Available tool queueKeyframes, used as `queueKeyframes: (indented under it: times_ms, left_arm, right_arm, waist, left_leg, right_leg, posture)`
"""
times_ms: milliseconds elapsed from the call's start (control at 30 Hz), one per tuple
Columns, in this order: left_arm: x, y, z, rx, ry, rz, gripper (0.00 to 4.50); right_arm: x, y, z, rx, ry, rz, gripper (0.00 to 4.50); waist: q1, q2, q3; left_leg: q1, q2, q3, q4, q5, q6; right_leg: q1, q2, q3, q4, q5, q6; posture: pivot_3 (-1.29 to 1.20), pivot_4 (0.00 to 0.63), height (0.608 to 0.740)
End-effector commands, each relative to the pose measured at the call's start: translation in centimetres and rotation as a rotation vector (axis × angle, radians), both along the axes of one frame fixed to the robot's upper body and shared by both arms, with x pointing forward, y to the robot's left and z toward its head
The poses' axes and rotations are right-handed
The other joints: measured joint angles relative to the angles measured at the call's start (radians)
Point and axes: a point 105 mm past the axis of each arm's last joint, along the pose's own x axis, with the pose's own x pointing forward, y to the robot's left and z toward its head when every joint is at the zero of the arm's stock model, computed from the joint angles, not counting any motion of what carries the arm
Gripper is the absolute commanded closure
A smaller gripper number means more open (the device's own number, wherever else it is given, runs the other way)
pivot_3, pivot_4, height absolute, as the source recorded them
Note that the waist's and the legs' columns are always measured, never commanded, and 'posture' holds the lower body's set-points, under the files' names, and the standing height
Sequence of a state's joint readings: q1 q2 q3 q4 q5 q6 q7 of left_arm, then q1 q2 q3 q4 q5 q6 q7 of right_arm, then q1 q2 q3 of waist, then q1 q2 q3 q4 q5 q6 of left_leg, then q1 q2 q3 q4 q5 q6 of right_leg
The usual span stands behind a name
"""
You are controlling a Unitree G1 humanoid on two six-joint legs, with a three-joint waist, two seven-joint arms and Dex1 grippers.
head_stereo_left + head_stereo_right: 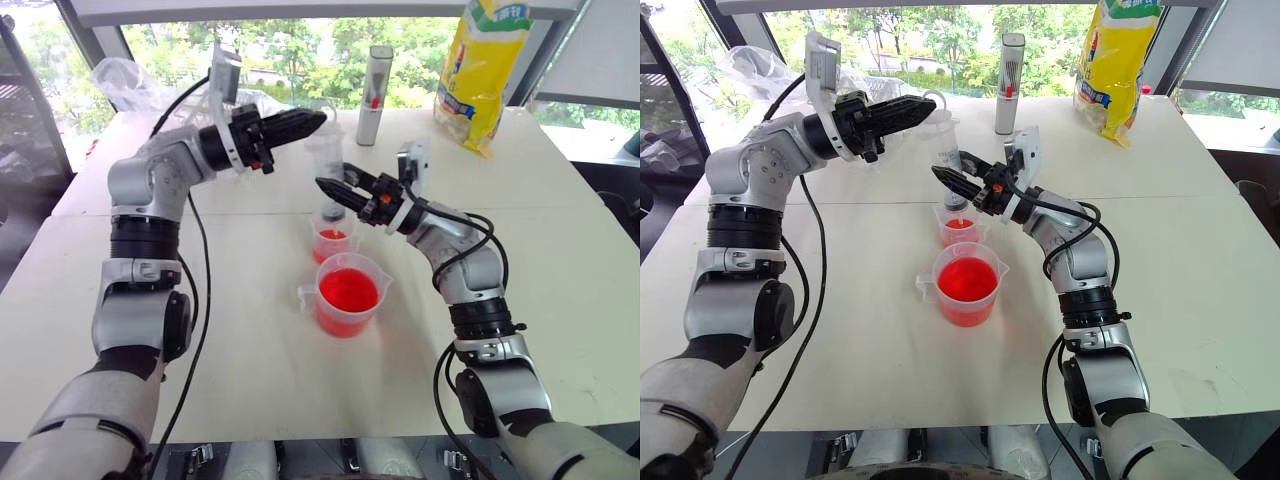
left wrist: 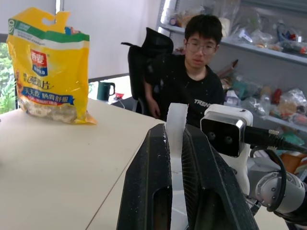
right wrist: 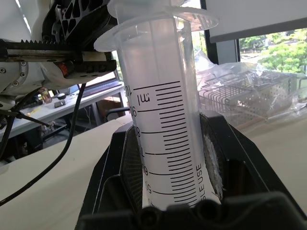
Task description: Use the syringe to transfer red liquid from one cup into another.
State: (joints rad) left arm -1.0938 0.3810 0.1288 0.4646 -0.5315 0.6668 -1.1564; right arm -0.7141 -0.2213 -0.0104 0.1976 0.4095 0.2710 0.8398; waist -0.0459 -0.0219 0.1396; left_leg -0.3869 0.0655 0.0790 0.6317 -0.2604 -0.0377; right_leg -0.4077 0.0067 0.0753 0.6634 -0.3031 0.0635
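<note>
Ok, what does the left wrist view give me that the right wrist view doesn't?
Left wrist, not right: the yellow bag, a seated person, and the left jaws shut on the syringe's white plunger. Right wrist, not left: the syringe barrel with its black graduation marks, clamped in the right jaws, and a crinkled clear plastic bag behind. Both: the white table and part of the syringe.

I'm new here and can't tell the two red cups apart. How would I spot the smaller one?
Start at the white table and find the large clear plastic measuring cup with a handle, holding red liquid. Just behind it stands the small clear plastic cup, directly under the clear syringe. It is narrower, has a small handle and holds less red.
</note>
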Motion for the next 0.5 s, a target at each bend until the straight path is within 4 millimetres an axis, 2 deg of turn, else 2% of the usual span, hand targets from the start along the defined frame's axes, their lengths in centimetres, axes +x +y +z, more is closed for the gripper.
queueKeyframes:
  times_ms: [33, 500]
  left_arm:
    - [-1.11, -2.21, -1.48, 0.063, 0.019, -0.097, 4.38]
    - [-1.40, -2.44, -1.70, 0.068, 0.017, -0.100, 4.38]
  right_arm:
    - [-0.74, 0.14, 4.47, 0.075, -0.143, 0.008, 3.10]
    - [-0.61, -0.01, 4.54, 0.072, -0.143, 0.004, 3.10]
  waist:
    - [0.000, 0.000, 0.000]
    - [0.000, 0.000, 0.000]
  left_leg:
    - [0.000, 0.000, 0.000, 0.000, 0.000, 0.000]
    - [0.000, 0.000, 0.000, 0.000, 0.000, 0.000]
  right_leg:
    - [0.000, 0.000, 0.000, 0.000, 0.000, 0.000]
    - [0.000, 0.000, 0.000, 0.000, 0.000, 0.000]
  posture:
    - [0.00, 0.150, 0.740]
    - [0.00, 0.150, 0.740]
